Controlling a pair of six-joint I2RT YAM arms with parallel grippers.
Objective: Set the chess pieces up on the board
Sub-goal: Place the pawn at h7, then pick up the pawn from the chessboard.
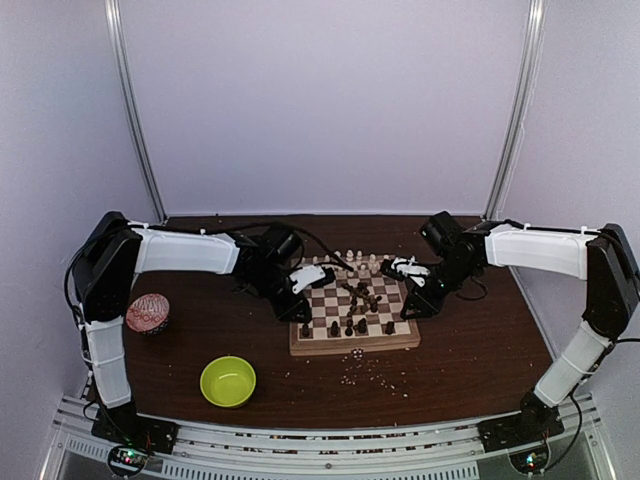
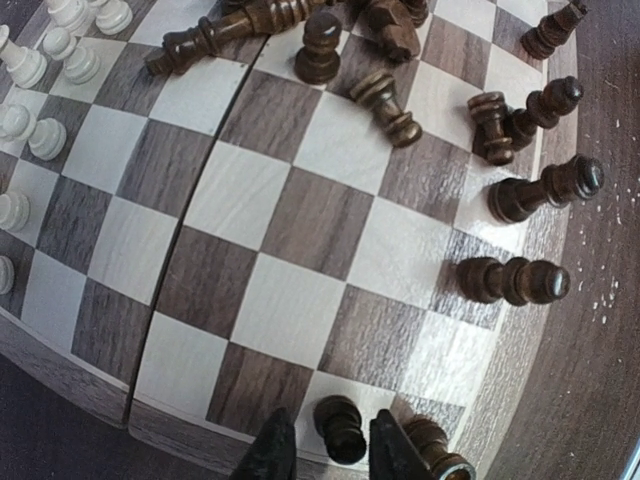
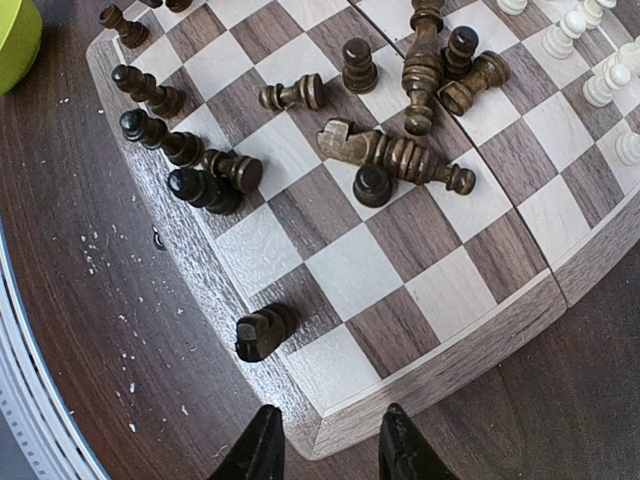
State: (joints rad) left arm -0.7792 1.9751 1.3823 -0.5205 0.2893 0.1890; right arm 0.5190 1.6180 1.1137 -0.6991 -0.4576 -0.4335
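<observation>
Chess pieces (image 1: 362,296) are all on the board (image 1: 350,347), which lies mid-table between the two arms. The dark ones are tumbled in a heap at its centre with a few along the near rim, and the pale ones (image 1: 352,259) are ranked along the far edge. The table (image 1: 480,345) is dark brown wood, speckled with pale crumbs (image 1: 372,374) in front of the board. A lime-green bowl (image 1: 228,381) stands front left, with a red patterned cup (image 1: 148,313) further left. Plain pale walls (image 1: 320,100) and two metal uprights (image 1: 135,110) close the space in. The left gripper (image 2: 331,440) has its fingers narrowly parted either side of a dark pawn (image 2: 340,425). The right gripper (image 3: 330,428) hangs parted over the board's corner.
</observation>
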